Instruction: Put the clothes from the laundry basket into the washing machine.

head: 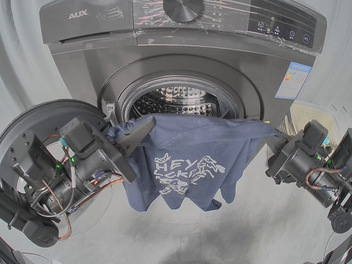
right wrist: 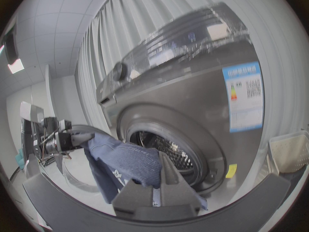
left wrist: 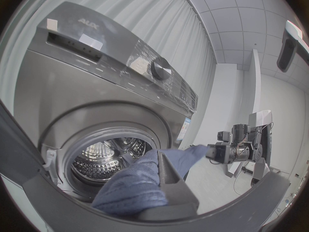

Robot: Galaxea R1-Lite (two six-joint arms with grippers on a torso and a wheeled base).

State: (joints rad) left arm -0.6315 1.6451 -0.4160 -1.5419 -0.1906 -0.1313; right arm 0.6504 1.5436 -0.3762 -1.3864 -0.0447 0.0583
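Two arms reach forward, one at each side of the open porthole, and between them we see a navy T-shirt (head: 190, 151) stretched out in a line. Cloth buries one finger of the left end effector (head: 145, 126), which is clenched on the shirt's left end. The right end effector (right wrist: 156, 181) pinches the opposite end, its tips half covered by fabric. The shirt hangs down from that line with its print toward us. Just behind it gapes the washing machine (head: 110, 66), its drum (head: 176, 101) partly screened by the shirt's top edge and its door (head: 47, 112) swung open behind the left arm. We make out only a corner of the laundry basket (head: 311, 116) beyond the right arm.
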